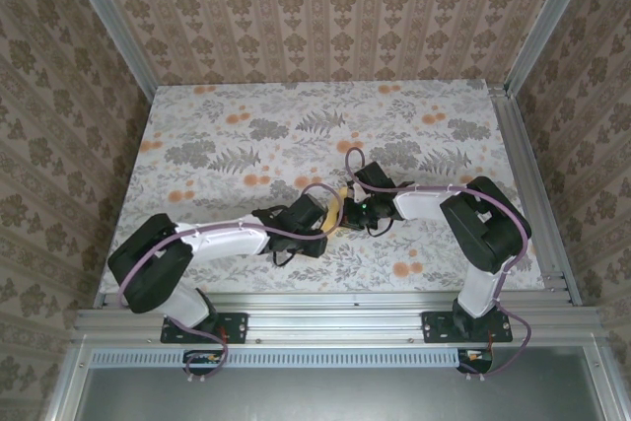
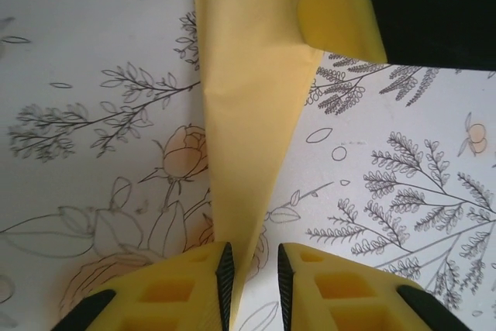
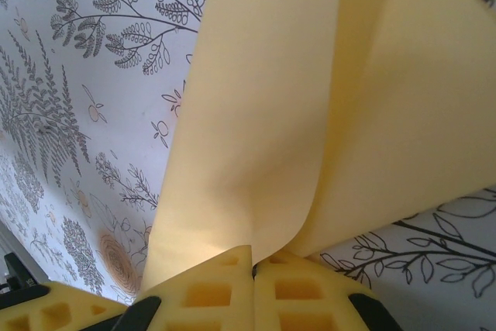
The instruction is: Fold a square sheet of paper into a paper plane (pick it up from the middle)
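Brown damask wallpaper [image 1: 296,7] walls in three sides of a table spread with a white floral cloth [image 1: 246,115] of grey ferns and orange blooms, and an aluminium rail [image 1: 325,308] runs across the bottom of the top view. Both arms meet just below the centre of that view at the folded yellow paper [image 1: 336,209]. The right gripper [image 3: 253,257] is clamped on the paper's curled edge, while the left gripper [image 2: 254,257] stands slightly parted around its narrow tip, with a gap showing beside one pad.
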Controlling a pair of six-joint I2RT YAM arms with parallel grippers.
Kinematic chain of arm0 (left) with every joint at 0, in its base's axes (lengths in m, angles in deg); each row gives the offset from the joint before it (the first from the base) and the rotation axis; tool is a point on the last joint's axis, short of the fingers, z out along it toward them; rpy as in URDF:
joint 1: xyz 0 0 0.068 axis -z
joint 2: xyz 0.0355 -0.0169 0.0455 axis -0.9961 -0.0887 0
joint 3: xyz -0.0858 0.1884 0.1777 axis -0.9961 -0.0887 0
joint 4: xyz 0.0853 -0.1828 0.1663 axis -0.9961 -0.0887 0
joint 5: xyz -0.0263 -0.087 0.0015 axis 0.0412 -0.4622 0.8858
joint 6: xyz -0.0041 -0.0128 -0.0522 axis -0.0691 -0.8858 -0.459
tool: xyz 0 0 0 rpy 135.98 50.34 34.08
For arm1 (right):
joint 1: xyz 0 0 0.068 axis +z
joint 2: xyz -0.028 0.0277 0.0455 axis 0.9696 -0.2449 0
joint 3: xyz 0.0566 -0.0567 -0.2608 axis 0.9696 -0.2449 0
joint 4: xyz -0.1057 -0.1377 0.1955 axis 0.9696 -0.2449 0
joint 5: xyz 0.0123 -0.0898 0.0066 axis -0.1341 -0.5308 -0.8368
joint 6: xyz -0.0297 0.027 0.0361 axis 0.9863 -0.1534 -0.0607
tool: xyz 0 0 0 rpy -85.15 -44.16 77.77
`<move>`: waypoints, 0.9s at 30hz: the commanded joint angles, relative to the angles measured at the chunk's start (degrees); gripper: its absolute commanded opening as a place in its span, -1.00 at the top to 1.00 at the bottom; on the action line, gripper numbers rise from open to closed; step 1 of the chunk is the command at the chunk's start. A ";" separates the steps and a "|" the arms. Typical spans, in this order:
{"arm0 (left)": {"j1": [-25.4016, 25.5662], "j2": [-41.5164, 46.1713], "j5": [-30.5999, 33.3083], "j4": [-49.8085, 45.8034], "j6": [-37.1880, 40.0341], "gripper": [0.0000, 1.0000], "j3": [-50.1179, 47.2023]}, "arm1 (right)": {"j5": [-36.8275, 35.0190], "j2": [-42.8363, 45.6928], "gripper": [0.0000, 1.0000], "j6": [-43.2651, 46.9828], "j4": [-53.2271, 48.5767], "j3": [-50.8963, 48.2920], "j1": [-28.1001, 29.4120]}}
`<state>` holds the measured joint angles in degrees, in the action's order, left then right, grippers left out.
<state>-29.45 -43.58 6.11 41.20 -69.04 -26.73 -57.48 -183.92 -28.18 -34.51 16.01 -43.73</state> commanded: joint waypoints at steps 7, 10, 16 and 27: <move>-2.86 2.18 -0.62 -0.18 1.00 0.48 -2.28 | -1.39 -0.09 1.00 -1.37 -0.92 -2.67 -0.37; -2.82 -0.43 -2.05 0.84 1.01 0.53 -1.94 | -1.28 -0.06 1.00 -1.90 -0.31 -3.01 -0.46; -2.76 -2.41 -3.52 2.44 1.18 0.60 -1.34 | -0.92 0.03 1.00 -2.51 0.60 -3.72 -0.87; -2.80 -3.59 -4.46 2.71 1.45 0.66 -0.53 | -0.27 -0.93 1.00 -2.97 1.77 -3.92 -0.92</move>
<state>-32.09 -46.26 2.83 43.45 -68.95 -28.15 -56.22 -183.55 -30.58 -30.41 13.74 -44.43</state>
